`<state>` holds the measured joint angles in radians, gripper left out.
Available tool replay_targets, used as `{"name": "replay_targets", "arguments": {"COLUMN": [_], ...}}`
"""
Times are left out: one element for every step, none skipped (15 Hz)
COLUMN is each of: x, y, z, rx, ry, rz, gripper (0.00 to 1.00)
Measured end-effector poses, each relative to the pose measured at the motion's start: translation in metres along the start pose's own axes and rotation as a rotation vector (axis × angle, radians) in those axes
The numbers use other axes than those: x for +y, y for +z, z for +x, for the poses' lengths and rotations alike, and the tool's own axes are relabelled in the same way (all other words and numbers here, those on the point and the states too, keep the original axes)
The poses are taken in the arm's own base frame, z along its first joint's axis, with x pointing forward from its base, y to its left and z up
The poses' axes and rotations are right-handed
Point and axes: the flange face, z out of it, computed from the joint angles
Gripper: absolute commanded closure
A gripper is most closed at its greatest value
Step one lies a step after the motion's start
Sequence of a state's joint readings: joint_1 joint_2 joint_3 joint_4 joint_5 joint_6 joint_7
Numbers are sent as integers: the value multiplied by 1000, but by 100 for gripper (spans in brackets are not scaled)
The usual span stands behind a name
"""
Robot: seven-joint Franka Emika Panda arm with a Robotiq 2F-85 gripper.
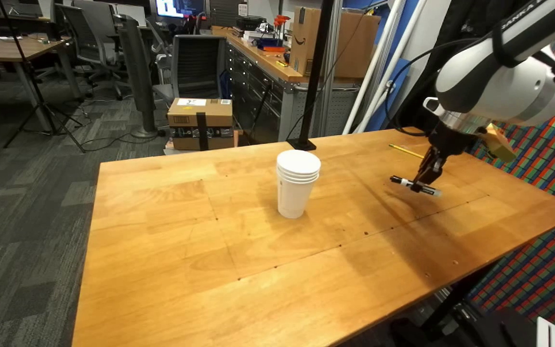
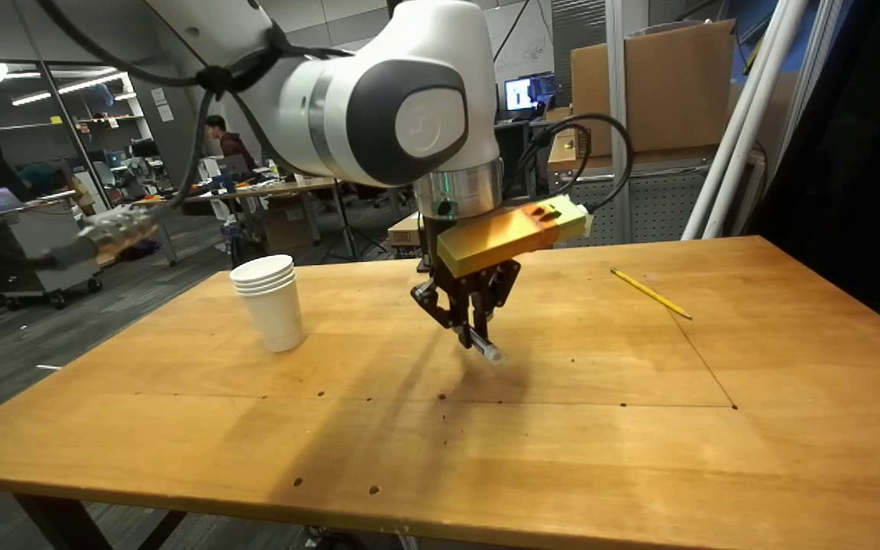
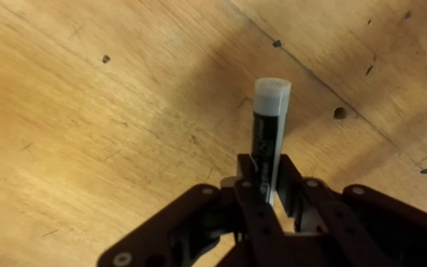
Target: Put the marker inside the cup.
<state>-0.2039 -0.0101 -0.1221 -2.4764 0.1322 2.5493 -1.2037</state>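
The marker [image 1: 405,182] is a short black and white stick with a whitish end. It also shows in an exterior view [image 2: 489,351] and in the wrist view [image 3: 266,133]. My gripper [image 3: 264,165] is shut on its middle and holds it roughly level, a little above the table; the gripper shows in both exterior views [image 1: 419,186] [image 2: 473,336]. The cup [image 1: 294,193] is a white paper cup in a stack of several, standing upright with rims on top. It also shows in an exterior view [image 2: 276,315], well apart from the gripper. It is out of the wrist view.
A yellow pencil [image 2: 650,292] lies on the wooden table [image 2: 562,466], and shows in an exterior view behind the gripper [image 1: 405,151]. A black post [image 1: 312,96] stands at the table's edge behind the cup. A cardboard box [image 1: 200,115] is beyond that edge.
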Motion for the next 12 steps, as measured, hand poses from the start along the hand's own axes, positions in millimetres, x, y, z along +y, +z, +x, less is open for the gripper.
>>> {"name": "replay_targets", "arguments": {"x": [-1, -2, -3, -3, -4, -5, -8, -11, -14, -17, -21, -25], "y": [-12, -25, -38, -52, -65, -79, -92, -105, -117, -127, -137, -144], "z": [-7, -14, -20, -24, -28, -29, -29, -27, -25, -21, -15, -9], "rx": [-1, -1, -1, 3, 11, 21, 34, 48, 61, 75, 87, 97], "ry": [-1, -2, -3, -3, -2, -2, -5, -11, -20, -29, -39, -48], "rz": [-10, -20, -31, -43, -54, -67, -79, -95, -109, -123, -134, -142], "gripper": [91, 91, 91, 91, 91, 91, 91, 91, 91, 91, 91, 91]}}
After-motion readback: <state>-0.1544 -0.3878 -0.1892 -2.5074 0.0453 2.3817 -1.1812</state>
